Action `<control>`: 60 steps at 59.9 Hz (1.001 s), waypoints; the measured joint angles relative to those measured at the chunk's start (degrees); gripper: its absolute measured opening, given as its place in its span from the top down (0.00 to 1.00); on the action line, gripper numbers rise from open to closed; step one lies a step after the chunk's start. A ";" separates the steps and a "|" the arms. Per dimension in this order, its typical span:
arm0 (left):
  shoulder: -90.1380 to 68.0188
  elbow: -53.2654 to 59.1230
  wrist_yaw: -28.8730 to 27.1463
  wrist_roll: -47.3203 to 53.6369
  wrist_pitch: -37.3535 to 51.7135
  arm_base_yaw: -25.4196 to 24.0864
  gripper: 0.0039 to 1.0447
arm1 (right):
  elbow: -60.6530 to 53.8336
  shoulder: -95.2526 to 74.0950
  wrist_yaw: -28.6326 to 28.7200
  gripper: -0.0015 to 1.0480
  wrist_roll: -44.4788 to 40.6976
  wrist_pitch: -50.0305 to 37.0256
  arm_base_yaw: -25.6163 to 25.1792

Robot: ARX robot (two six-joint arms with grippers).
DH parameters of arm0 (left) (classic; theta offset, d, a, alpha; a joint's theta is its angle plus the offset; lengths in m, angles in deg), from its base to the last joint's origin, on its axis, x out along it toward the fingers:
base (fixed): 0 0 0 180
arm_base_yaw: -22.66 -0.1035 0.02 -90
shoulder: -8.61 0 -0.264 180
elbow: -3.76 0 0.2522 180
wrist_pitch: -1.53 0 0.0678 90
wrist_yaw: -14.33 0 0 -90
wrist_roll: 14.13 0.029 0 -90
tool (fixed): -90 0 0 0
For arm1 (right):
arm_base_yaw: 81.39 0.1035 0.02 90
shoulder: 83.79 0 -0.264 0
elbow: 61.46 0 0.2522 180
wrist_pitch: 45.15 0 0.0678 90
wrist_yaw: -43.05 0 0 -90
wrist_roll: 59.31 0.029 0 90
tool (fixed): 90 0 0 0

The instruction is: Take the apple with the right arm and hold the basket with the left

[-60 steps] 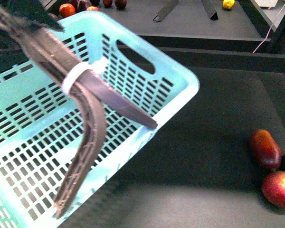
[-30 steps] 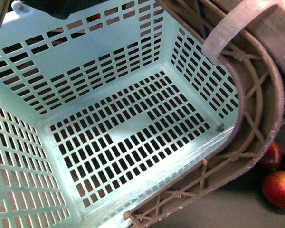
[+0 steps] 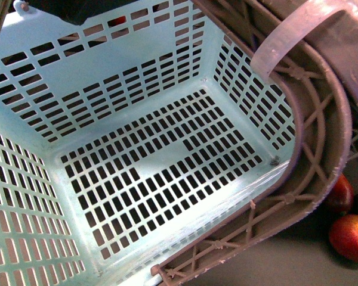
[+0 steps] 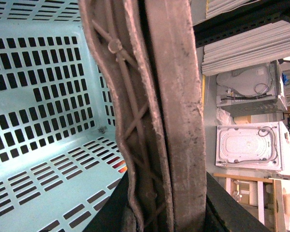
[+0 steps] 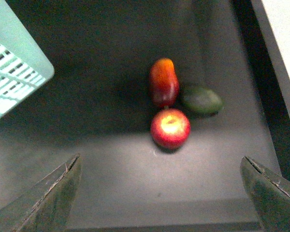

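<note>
on the right wrist view the two dark fingers of my right gripper (image 5: 160, 158) stand wide apart at the lower corners of the frame, and nothing is between them. just above the gap, near the middle of the frame, the round red apple with yellow-orange patches (image 5: 170, 128) lies on the dark grey table (image 5: 87, 125). it touches the elongated dark red fruit (image 5: 164, 82) above it, and the small dark green fruit (image 5: 201, 99) lies just beside both, to the right.

on the left wrist view the jaws of my left gripper (image 4: 166, 212) are pressed on both sides of the brown lattice swing handle (image 4: 154, 96), at the bottom of the frame. the handle belongs to the large mint-blue plastic basket with slotted walls (image 4: 38, 96).

on the front view the basket (image 3: 77, 89) fills nearly the whole frame and i see no fruit inside it. its handle (image 3: 322, 149) curves down the right side with a white zip tie (image 3: 298, 30) at the upper right. the apple (image 3: 351, 237) is at the lower right edge, outside the basket.
</note>
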 joint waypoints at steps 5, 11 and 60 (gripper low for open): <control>0.00 0.00 -0.09 -0.04 0.00 -0.02 0.82 | 1.01 -7.87 2.78 0.08 -0.85 -6.97 -3.19; 0.00 0.00 -0.15 0.13 0.00 0.00 0.82 | 2.93 -21.64 4.50 0.08 -2.43 -18.27 -6.36; 0.02 0.00 -0.17 0.07 -0.02 0.00 0.82 | 27.82 -89.59 4.50 0.08 -5.35 -34.80 -12.55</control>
